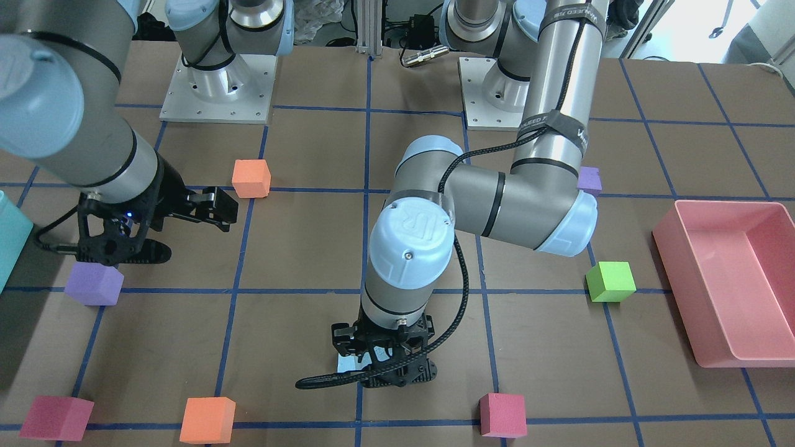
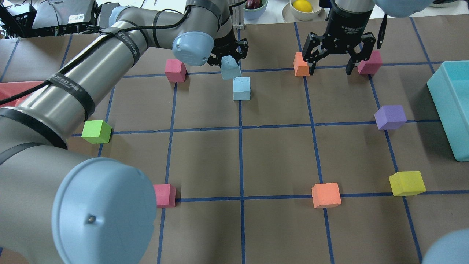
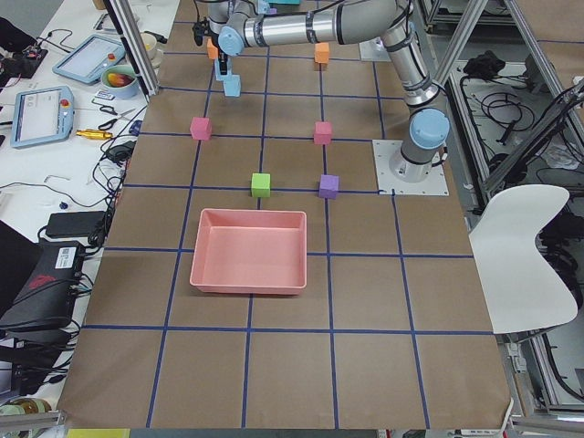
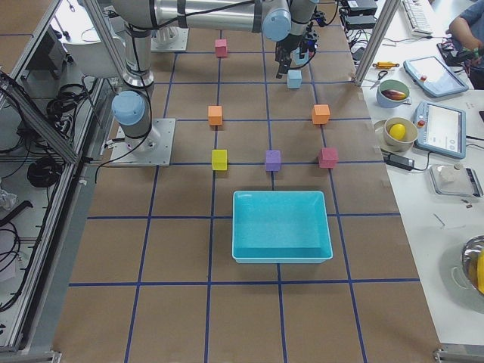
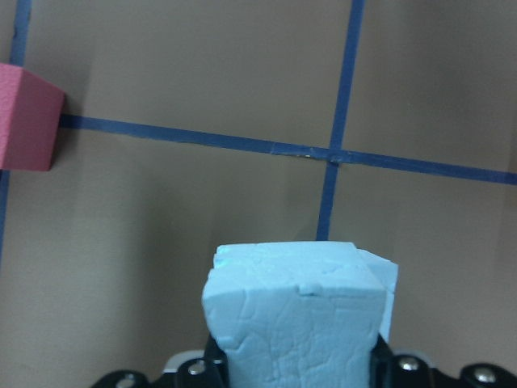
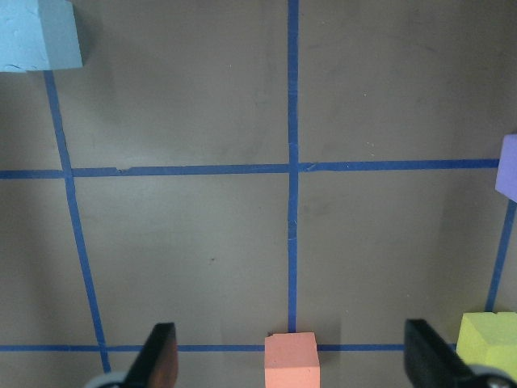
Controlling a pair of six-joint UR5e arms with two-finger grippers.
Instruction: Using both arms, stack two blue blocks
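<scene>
My left gripper (image 2: 229, 55) is shut on a pale blue block (image 2: 230, 69) and holds it tilted, off the table. The held block fills the lower middle of the left wrist view (image 5: 295, 319). The second blue block (image 2: 241, 88) sits on the table at a grid line, just below and beside the held one; a sliver of it (image 5: 388, 293) shows past the held block's right edge. My right gripper (image 2: 331, 69) is open and empty, hovering between an orange block (image 2: 301, 64) and a magenta block (image 2: 370, 63). Its fingers (image 6: 157, 365) stand wide apart.
A teal box (image 2: 452, 106) stands at the right edge and a pink tray (image 1: 733, 279) on the left arm's side. Purple (image 2: 390, 117), yellow (image 2: 406, 183), orange (image 2: 326, 195), green (image 2: 96, 131) and magenta (image 2: 175, 70) blocks lie scattered on the grid.
</scene>
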